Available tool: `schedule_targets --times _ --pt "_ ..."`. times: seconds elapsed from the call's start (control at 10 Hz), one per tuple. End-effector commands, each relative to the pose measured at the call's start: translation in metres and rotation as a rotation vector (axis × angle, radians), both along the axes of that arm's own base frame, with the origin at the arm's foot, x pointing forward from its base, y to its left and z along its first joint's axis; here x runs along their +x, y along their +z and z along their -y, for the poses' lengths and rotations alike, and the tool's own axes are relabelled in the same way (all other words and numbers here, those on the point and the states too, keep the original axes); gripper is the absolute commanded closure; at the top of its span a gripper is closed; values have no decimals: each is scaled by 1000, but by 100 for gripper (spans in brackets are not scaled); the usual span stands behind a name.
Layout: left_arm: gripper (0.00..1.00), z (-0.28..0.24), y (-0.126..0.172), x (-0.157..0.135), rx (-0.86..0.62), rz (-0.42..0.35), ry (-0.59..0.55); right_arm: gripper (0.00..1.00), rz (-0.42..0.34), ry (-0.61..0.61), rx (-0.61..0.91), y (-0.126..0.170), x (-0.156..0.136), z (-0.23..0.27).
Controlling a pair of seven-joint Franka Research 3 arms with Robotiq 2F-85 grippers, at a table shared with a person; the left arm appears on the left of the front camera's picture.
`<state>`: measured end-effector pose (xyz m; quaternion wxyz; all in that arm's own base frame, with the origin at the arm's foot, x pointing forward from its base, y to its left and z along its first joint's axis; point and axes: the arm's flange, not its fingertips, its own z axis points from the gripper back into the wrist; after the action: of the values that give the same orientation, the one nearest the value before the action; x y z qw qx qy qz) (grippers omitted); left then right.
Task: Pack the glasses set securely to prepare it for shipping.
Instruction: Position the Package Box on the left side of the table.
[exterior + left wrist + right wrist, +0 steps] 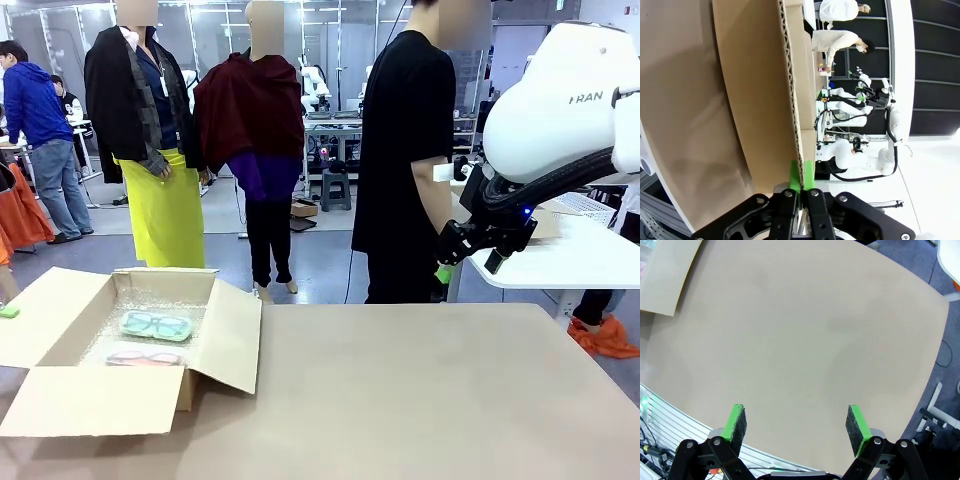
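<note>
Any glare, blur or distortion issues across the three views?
Front view: even light, the glasses cases in the cardboard box readable, slight sheen on the bubble wrap. Left wrist view: rolled sideways, box flap sharp. Right wrist view: wide-angle bends the table edge.

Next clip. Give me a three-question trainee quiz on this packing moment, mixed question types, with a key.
1. True or false: the mint-green case and the pinkish-red case both lie inside the cardboard box.
2. What sits between the pads of the left tool? A) the edge of a box flap B) a roll of tape C) nothing
3. Fill in: the right tool hangs over the bare table with its jaws ____.

Key: 1 true; 2 A; 3 open.
</note>
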<state>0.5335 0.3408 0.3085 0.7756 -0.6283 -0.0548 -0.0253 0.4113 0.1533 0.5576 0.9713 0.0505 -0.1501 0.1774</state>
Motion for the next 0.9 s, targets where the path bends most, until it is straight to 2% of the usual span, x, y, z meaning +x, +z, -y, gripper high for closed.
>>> schedule_targets --times 0.0,0.1,0.2,0.4,0.5,0.6,0.7,0.8 --pt "62 -7 6 1 25 -2 5 0 0 16 -13 2 0 0" --pt "50 -7 8 0 29 5 10 0 0 16 -13 2 0 0" --pt "27 -8 9 -2 35 13 21 0 0 16 -13 2 0 0" --pt "0 -15 10 -6 106 71 61 0 0 16 -13 2 0 0" --pt "0 -24 15 -7 182 120 97 0 0 16 -13 2 0 0" --pt "0 -32 24 -12 171 133 134 0 0 16 -13 2 0 0" --pt "8 -31 30 -17 170 144 144 0 0 16 -13 2 0 0" --pt "0 -29 32 -21 177 157 153 0 0 16 -13 2 0 0"
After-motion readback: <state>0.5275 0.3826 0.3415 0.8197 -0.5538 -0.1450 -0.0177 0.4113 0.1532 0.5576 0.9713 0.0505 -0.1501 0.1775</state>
